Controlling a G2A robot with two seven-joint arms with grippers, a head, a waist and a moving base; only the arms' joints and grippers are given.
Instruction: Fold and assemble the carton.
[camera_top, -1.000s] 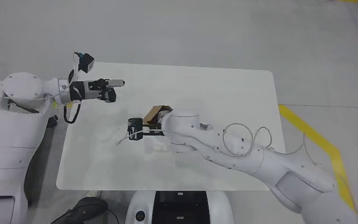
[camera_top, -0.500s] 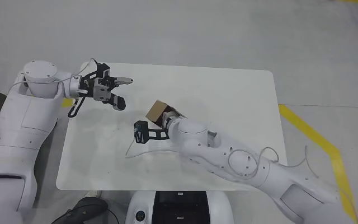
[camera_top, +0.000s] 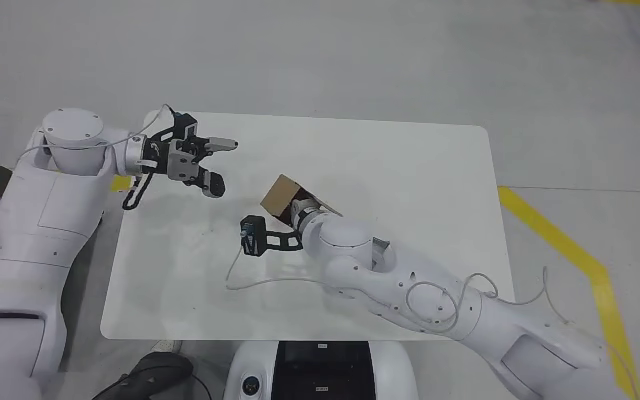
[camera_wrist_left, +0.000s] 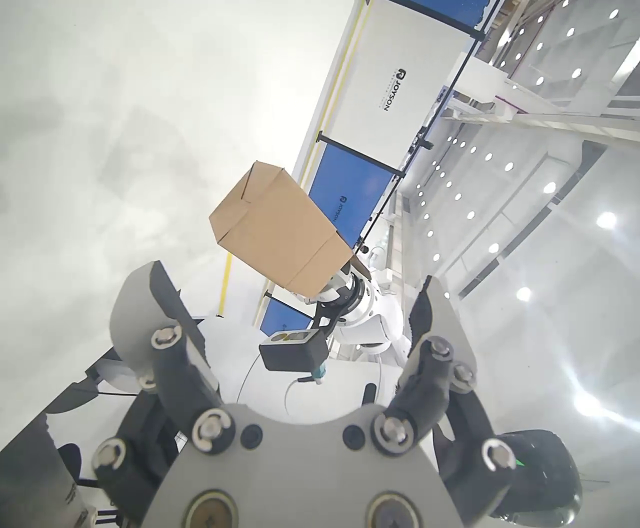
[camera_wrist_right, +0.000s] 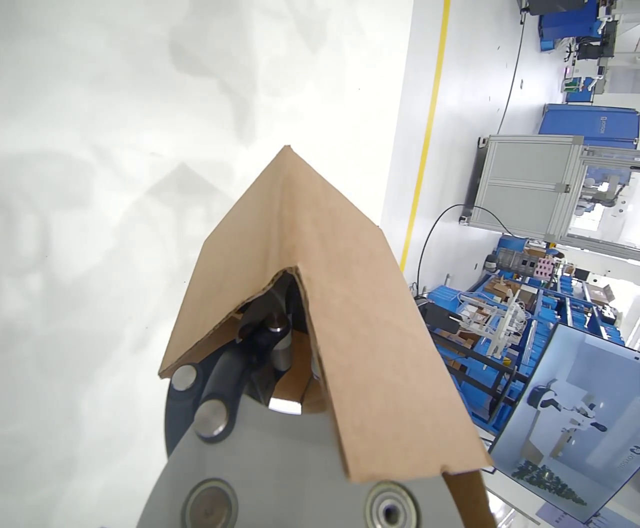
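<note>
Over the white worktop (camera_top: 420, 170), the right arm (camera_top: 400, 290) stretches from the near right side toward the middle. Its right jaws hold the brown carton (camera_top: 283, 192) by the open end, with one finger (camera_wrist_right: 252, 320) tucked inside. The carton (camera_wrist_left: 278, 235) sits tilted in the air above the middle of the worktop, its closed end pointing away from that arm. Near the far left corner, the left arm (camera_top: 110, 155) hangs with the left jaws spread wide, holding nothing, well apart from the carton.
</note>
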